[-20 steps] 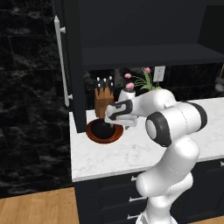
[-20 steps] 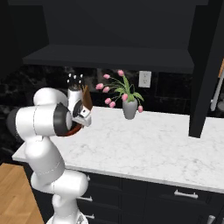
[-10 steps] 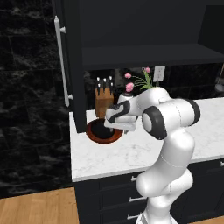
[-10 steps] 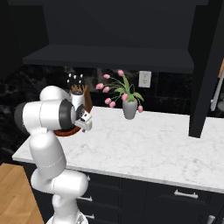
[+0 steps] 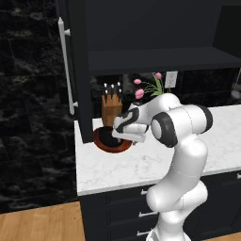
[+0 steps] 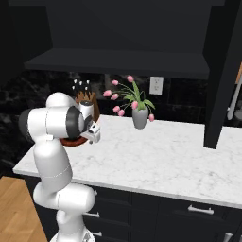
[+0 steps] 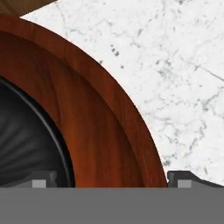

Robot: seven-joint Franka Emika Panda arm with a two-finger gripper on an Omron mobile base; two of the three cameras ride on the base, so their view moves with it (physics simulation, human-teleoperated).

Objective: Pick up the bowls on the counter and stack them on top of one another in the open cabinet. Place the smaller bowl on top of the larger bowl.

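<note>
Lower now than a second ago, the gripper [image 5: 123,136] has come down from above the bowls to sit right over the near-right rim of the larger bowl [image 5: 112,140], its fingers spread as wide as they go and holding nothing. That reddish-brown wooden bowl rests on the counter [image 5: 141,162] at its left end, just in front of the knife block [image 5: 111,109] and beside the cabinet door's lower edge. In the hand view its rim wall [image 7: 105,127] runs as a broad curved band between the two fingertips [image 7: 43,180], one tip over the dark inside and the other over the marble outside, so the rim lies directly ahead of the hand and a pinch across it looks like the coming move. The smaller bowl [image 7: 26,135] sits inside the larger one, glossy black; most of it is cut off by the left edge of that view, and in the left base view the hand covers only its right edge. From the right base view the arm's own elbow hides all but a sliver of the brown rim [image 6: 71,142]. The open cabinet shelf [image 5: 160,61] lies above and behind the bowls, past the vase of pink tulips [image 6: 140,116].
</note>
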